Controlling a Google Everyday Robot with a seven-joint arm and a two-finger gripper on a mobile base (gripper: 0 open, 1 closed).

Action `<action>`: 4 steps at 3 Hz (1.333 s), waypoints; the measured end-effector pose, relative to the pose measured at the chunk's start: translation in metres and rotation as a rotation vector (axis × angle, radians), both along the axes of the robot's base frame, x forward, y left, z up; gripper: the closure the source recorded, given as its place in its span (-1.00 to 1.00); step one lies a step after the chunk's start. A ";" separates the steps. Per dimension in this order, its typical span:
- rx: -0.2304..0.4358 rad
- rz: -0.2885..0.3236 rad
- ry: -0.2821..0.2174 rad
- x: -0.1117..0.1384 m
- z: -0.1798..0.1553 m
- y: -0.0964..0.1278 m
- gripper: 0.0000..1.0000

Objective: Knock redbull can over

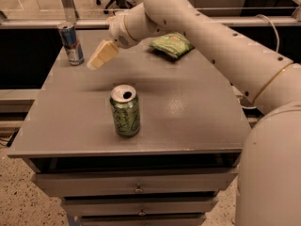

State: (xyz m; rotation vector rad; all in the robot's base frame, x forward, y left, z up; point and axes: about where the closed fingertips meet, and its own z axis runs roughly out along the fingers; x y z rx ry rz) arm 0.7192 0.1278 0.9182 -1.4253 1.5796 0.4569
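The redbull can (71, 43) stood upright at the desk's (188, 107) far left corner. The gripper (100, 55) hung just to its right, apart from it, fingers spread wide and holding nothing. Nearer the front stood a green can (125, 110), its top opened, contents unseen. A green snack bag (171, 44) lay at the back.

The arm (211, 46) stretches from four o'clock toward ten (wrist (123, 29) bent down), with the gripper (96, 61) pointing to seven.
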 end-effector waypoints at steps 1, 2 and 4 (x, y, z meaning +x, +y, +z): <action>0.086 0.022 0.019 0.012 -0.004 0.048 -1.00; 0.184 0.024 0.044 0.028 -0.009 0.095 -0.94; 0.305 -0.027 0.113 0.053 -0.012 0.127 -0.21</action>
